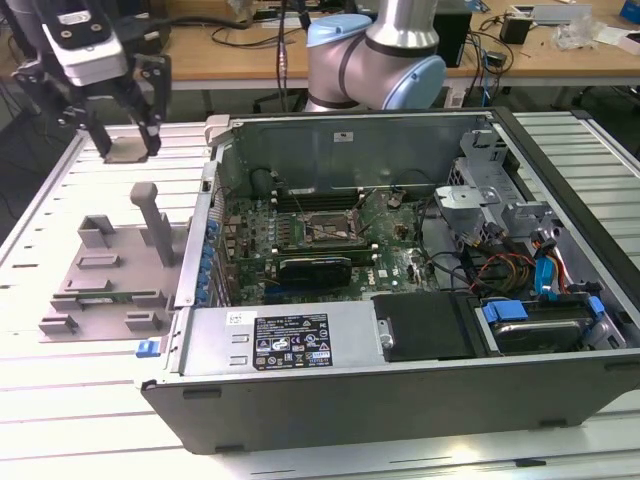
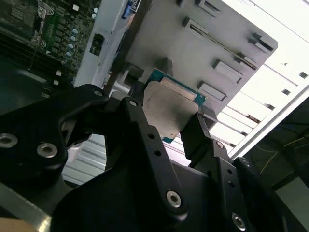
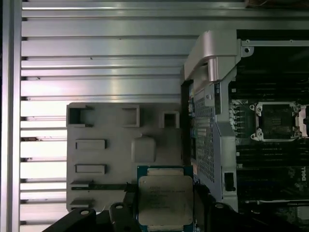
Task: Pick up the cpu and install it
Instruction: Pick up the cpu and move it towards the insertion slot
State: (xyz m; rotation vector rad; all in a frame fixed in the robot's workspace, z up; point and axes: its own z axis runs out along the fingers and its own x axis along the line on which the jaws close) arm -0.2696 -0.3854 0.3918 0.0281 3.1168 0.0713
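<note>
Pinching one cpu (image 3: 165, 200), one hand (image 1: 127, 140).

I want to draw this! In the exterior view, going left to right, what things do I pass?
The tool holding the cpu → the socket frame → the metal drive cage → the blue cables.

My gripper (image 1: 127, 143) hangs to the exterior view's left of the open computer case (image 1: 400, 400), clamped on the pale chip (image 1: 127, 152). Just beside the case on that same side, the grey plate (image 1: 95, 288) lies on the slatted table (image 1: 60, 400). My arm's base (image 1: 375, 50) stands behind the case.
</note>
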